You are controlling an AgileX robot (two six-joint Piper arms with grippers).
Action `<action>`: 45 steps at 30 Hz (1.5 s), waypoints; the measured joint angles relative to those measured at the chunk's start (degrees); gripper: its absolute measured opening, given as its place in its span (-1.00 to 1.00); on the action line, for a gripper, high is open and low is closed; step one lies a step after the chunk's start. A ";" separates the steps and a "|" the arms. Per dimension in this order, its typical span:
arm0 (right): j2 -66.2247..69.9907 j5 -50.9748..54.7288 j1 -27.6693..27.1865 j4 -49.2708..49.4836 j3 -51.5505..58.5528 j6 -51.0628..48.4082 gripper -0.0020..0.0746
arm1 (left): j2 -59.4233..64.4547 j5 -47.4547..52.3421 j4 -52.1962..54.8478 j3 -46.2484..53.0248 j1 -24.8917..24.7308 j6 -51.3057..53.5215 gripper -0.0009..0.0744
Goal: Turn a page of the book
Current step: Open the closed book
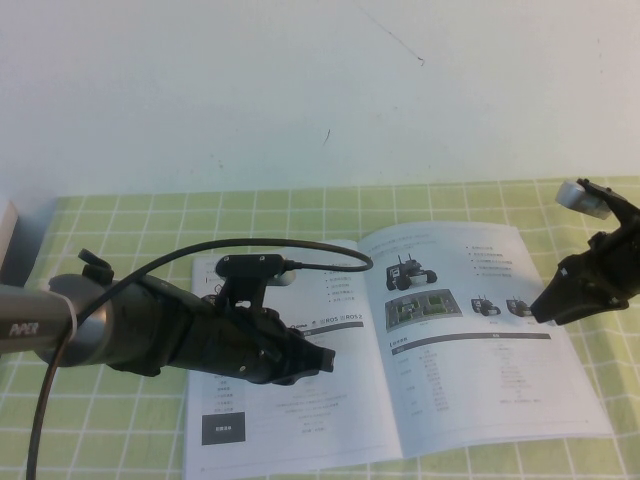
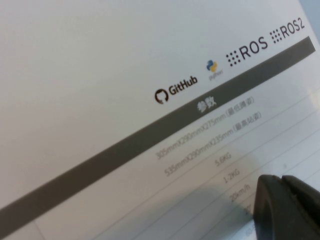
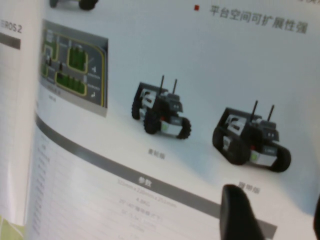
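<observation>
Hovering over the book's (image 1: pixel 400 360) left half: left gripper (image 1: pixel 325 360), fingers together. Right gripper (image 1: pixel 540 308) is hanging over the page's (image 1: pixel 480 370) right edge, fingers apart.

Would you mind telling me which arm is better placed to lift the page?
Probably the right: the right gripper, fingers parted, hangs at the page's outer edge. The left gripper sits over the book's left leaf.

The scene is lit evenly and brightly from above, and the wall (image 1: pixel 300 90) is washed pale. A soft shadow is cast on the book (image 1: pixel 400 340) beside the left pincer (image 2: pixel 287 207). Only the smaller print is blurred in both wrist views, and the right pincer's fingers (image 3: pixel 240 215) are rendered out of focus.
</observation>
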 joint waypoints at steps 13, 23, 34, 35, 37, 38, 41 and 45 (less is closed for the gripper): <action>0.00 0.02 0.00 -3.15 0.00 1.58 -0.11 | 0.00 0.00 0.00 0.00 0.00 0.00 -0.99; 0.00 1.17 0.68 -2.88 0.00 1.94 -0.11 | 0.00 0.00 0.00 0.00 0.00 0.00 -0.99; 0.00 0.40 1.81 -2.99 0.00 3.05 -0.11 | 0.00 0.00 0.00 0.00 0.00 0.00 -0.99; 0.00 0.28 1.81 -2.99 0.00 3.31 -0.11 | 0.00 0.00 0.00 0.00 0.00 0.00 -0.99; 0.00 0.06 1.81 -2.99 0.00 3.73 -0.11 | 0.00 0.00 0.00 0.00 0.00 0.00 -0.99; 0.00 0.06 1.81 -3.10 0.00 4.10 -0.11 | 0.00 0.00 0.00 0.00 0.00 0.00 -0.99; 0.00 -0.08 1.81 -4.09 0.00 5.29 -0.11 | 0.00 0.00 0.00 0.00 0.00 0.00 -0.99; 0.00 -0.08 1.81 -4.92 -0.13 6.19 -0.11 | 0.00 0.00 0.00 0.00 0.00 0.00 -0.99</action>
